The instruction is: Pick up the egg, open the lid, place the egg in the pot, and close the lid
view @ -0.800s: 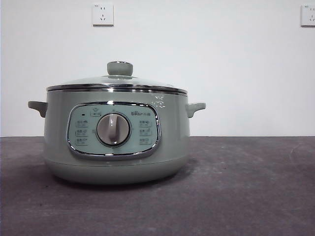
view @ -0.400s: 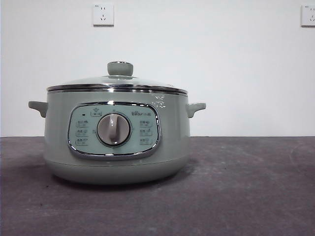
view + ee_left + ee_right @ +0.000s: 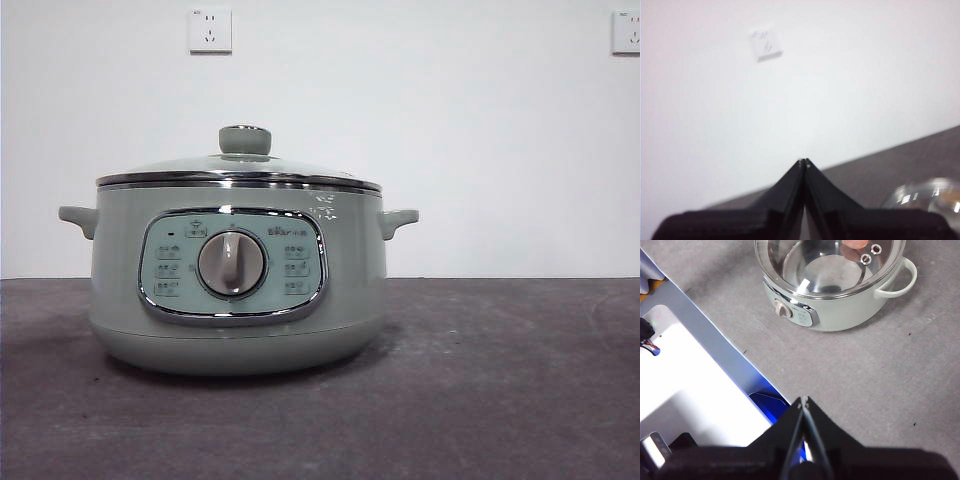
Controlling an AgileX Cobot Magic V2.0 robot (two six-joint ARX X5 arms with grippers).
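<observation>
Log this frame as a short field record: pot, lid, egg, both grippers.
pot: large pale sage-green electric cooker on the grey table
lid: domed glass lid with green knob, seated on the pot
egg: in the pot, partly visible through the lid
left gripper: shut, raised, empty
right gripper: shut, raised beside the pot, empty

Wall: plain white point(image 3: 450, 140), bare and evenly lit, filling the upper half of the front view.
Left socket: white wall socket point(image 3: 210, 30) high on the wall.
Right socket: second white socket point(image 3: 626, 31), level with the left socket, cut by the picture's right edge.
Table: dark grey, matte, faintly mottled tabletop point(image 3: 480, 400) meeting the wall in a straight line below both sockets.
Light: soft and diffuse.
</observation>
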